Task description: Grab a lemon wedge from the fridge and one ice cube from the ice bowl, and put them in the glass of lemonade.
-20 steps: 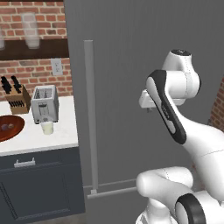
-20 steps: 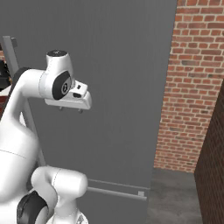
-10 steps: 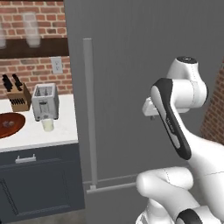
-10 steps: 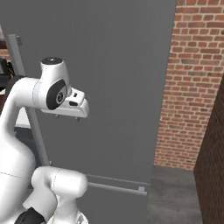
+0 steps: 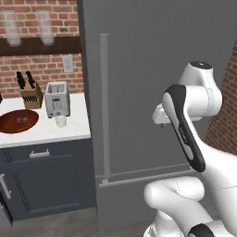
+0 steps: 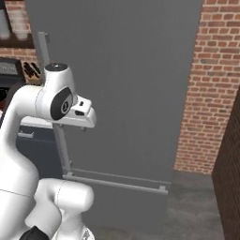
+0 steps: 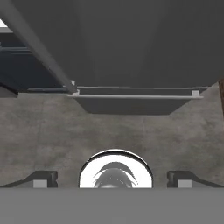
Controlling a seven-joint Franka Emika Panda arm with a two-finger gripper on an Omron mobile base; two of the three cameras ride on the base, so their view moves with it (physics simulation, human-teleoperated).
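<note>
fridge [image 5: 157, 69] shut | door judged heavy, stiff | bar handle [image 5: 104, 106] to be gripped mid-length | gripper [image 7: 112, 177] seen with jaws apart, empty

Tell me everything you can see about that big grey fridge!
The fridge is tall, dark grey and smooth, like metal. Its door is shut. A long pale grey bar handle runs up its left side, and a second pale bar crosses low down. It stands on the grey floor, against the counter, with brick wall on its right.
</note>
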